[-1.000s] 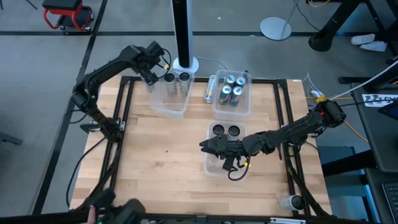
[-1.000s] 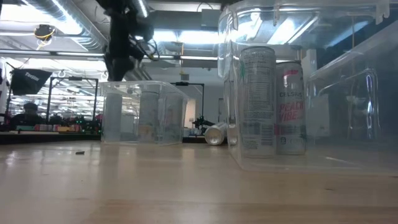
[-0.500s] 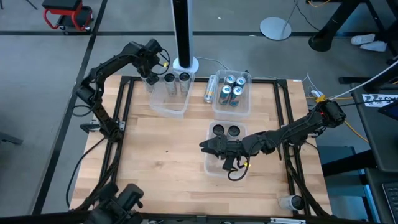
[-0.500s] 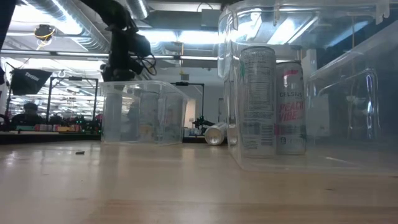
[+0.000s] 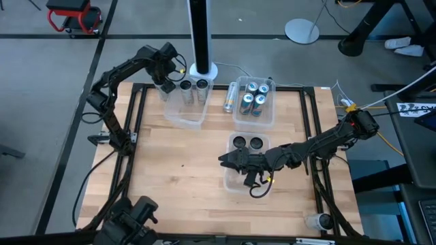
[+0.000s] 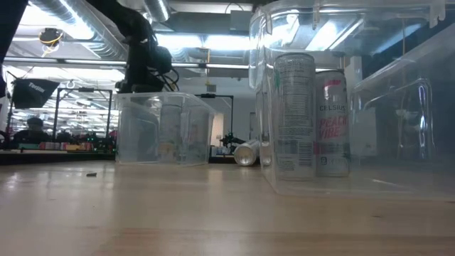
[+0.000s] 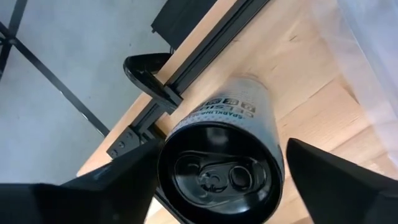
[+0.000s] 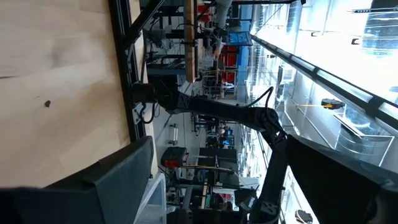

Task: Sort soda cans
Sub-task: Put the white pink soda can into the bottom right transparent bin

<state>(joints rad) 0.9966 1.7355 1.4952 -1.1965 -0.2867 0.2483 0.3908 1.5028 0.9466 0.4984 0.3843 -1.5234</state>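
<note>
The left gripper (image 5: 165, 83) was up at the far left corner of the table (image 5: 177, 184), right beside the far-left bin (image 5: 184, 116). From its own wrist camera you could see a dark-topped can (image 7: 219, 167) standing between the two fingers (image 7: 134, 171), with just a sliver of a gap on one side, so the fingers were spread around it and not squeezing it. From above, that can was pretty much hidden under the gripper.

The right gripper (image 5: 225, 160) hung over the near bin (image 5: 235, 185), fingers spread wide, nothing between them. Two dark cans (image 5: 247, 143) stood at that bin's far end.

Two more cans (image 5: 193, 85) sat in the far-left bin, and the far-right bin (image 5: 254, 120) held four blue-and-silver cans (image 5: 253, 97). One silver can (image 5: 230, 96) lay on its side between the two far bins.

The low camera mostly got clear plastic glare; only two cans (image 6: 313, 117) read clearly through the bin wall. Another can (image 5: 319, 220) lay on the table by its near right corner.
</note>
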